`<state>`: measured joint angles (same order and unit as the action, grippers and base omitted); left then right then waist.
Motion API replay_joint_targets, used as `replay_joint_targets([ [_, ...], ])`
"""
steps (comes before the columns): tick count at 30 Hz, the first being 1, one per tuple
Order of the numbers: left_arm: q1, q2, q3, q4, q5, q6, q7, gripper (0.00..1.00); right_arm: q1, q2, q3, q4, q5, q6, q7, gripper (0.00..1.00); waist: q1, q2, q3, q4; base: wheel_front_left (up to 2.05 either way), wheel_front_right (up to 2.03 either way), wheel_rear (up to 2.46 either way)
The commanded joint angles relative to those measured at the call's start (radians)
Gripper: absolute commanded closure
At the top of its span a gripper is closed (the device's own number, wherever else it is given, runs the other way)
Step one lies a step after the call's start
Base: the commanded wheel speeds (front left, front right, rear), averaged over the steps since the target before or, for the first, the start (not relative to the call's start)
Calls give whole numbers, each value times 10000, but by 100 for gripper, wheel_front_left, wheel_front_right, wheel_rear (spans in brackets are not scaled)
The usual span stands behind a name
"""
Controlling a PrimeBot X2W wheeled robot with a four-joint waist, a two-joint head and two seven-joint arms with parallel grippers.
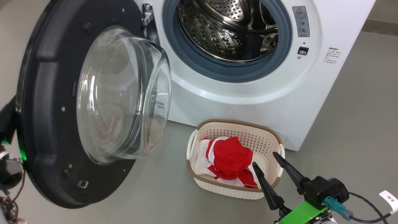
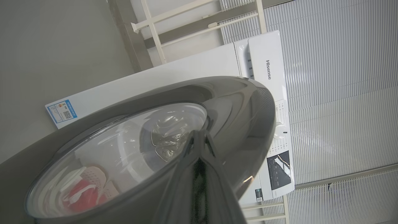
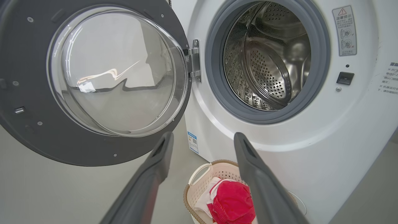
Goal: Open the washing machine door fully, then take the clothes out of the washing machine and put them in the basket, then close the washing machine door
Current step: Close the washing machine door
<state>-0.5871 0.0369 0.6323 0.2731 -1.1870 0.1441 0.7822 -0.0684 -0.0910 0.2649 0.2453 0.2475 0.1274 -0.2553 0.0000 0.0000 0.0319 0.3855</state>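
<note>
The washing machine door (image 1: 46,124) stands open, swung out to the left of the washing machine (image 1: 248,102) on its hinge (image 3: 194,60). Its inner face and bulging glass bowl (image 1: 124,93) are turned toward the head camera. The left gripper (image 2: 197,137) is behind the door, at its outer face: its two fingers (image 2: 183,189) lie closed together, the tips against the glossy black rim just beside the window, with nothing seen between them. The right gripper (image 1: 263,158) hangs with its fingers spread wide above the near right part of the basket (image 1: 236,127), clasping nothing. The basket sits on the floor just in front of the machine, below the opening, and the clothes (image 1: 231,158), red with white, lie heaped inside it. Behind the grey gasket (image 1: 199,62) the perforated steel drum (image 1: 227,28) shines. A blue label (image 3: 192,141) is stuck on the machine's left side. The floor (image 1: 357,109) is smooth and grey. In the left wrist view a white slatted wall (image 2: 342,77) rises beyond the machine's control panel (image 2: 279,168).
</note>
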Motion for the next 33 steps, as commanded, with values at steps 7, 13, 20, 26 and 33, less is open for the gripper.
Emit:
replay_joint_targets([
  [7, 763, 141, -855, -1355, -730, 496, 127, 100, -417, 24, 171, -240, 182, 33, -64, 0, 0, 0, 89, -118, 0, 0, 0],
  [13, 1466, 136, -1944, -1987, -1601, 815, -409, 100, -476, 13, 120, -229, 201, 33, -64, 0, 0, 0, 127, -232, 0, 0, 0],
  [20, 2172, 135, -2960, -2813, -2417, 1122, -1181, 100, -464, 58, 95, -222, 244, 33, -64, 0, 0, 0, 146, -371, 0, 0, 0],
  [26, 2588, 134, -3699, -3299, -3011, 1272, -1762, 100, -505, 85, 121, -214, 285, 33, -64, 0, 0, 0, 133, -545, 0, 0, 0],
  [33, 2944, 134, -4243, -3664, -3426, 1301, -2180, 100, -459, 83, 96, -209, 288, 33, -64, 0, 0, 0, 101, -791, 0, 0, 0],
])
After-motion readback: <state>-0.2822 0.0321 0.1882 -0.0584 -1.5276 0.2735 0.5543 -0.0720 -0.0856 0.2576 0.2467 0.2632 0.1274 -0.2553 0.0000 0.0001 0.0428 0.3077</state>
